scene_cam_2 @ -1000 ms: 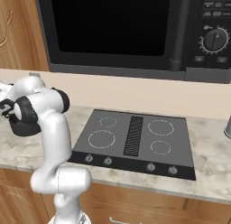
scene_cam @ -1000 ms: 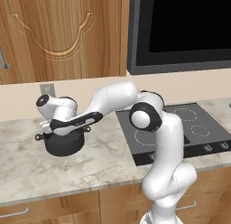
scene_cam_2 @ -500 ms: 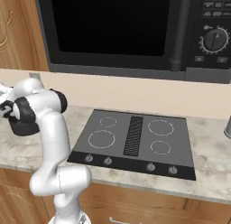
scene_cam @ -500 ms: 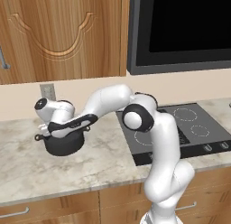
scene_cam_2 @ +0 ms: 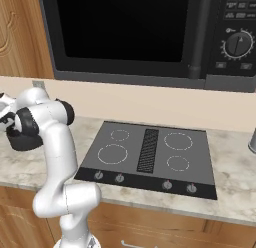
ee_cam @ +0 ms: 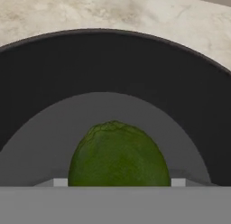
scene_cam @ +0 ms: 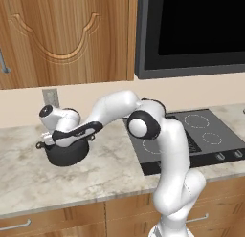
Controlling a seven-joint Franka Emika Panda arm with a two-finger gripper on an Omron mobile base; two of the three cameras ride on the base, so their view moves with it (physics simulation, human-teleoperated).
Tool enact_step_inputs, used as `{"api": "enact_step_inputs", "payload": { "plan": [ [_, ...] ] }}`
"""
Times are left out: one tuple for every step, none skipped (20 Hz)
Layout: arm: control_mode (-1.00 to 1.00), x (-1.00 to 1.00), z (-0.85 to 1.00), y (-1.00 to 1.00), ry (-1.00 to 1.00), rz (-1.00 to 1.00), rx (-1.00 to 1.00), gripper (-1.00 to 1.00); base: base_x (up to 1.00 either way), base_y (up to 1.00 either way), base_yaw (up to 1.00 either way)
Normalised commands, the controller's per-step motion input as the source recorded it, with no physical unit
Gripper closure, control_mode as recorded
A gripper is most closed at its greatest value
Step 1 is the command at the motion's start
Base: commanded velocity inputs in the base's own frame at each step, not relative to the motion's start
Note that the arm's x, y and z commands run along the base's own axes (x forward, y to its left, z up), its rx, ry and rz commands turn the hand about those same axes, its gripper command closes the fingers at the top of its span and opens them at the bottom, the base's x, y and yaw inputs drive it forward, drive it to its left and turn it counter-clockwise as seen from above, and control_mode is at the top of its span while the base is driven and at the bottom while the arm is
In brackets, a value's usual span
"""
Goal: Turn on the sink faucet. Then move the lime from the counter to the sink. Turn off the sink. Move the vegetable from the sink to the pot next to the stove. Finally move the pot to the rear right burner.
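My pincer (scene_cam: 56, 141), jaws around the lime (ee_cam: 118, 154), hung inside the pot (scene_cam: 67, 154); I judged the drop-in step underway, needing release, then withdrawal.

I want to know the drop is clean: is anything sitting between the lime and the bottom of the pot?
Nothing visible does. In the hand view the lime sits low inside the pot, with only bare grey floor around it. The end effector hangs right over the pot's mouth on the counter.
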Motion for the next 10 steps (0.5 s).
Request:
{"api": "enact_step_inputs", "payload": {
  "plan": [
    [-1.00,0.00,-0.31,-0.15,0.00,0.00,0.07,1.00,0.00,0.00,0.00],
    [-1.00,0.00,-0.24,-0.14,0.00,0.00,0.07,-1.00,0.00,0.00,0.00],
    [-1.00,-0.03,-0.25,-0.13,0.00,0.00,0.06,-1.00,0.00,0.00,0.00],
    [-1.00,-0.06,-0.18,-0.11,0.00,0.00,0.06,-1.00,0.00,0.00,0.00],
    [-1.00,0.00,-0.01,-0.15,0.00,0.00,0.07,-1.00,0.00,0.00,0.00],
    [-1.00,-0.02,0.00,-0.12,-0.03,0.00,0.06,-1.00,0.00,0.00,0.00],
    [-1.00,0.00,0.00,-0.04,-0.03,0.00,0.05,-1.00,0.00,0.00,0.00],
    [-1.00,-0.02,0.00,-0.04,-0.04,0.00,0.04,-1.00,0.00,0.00,0.00],
    [-1.00,-0.06,0.00,-0.05,-0.03,0.00,0.04,-1.00,0.00,0.00,0.00],
    [-1.00,-0.08,0.00,-0.02,-0.03,0.00,0.04,-1.00,0.00,0.00,0.00]
  ]
}}
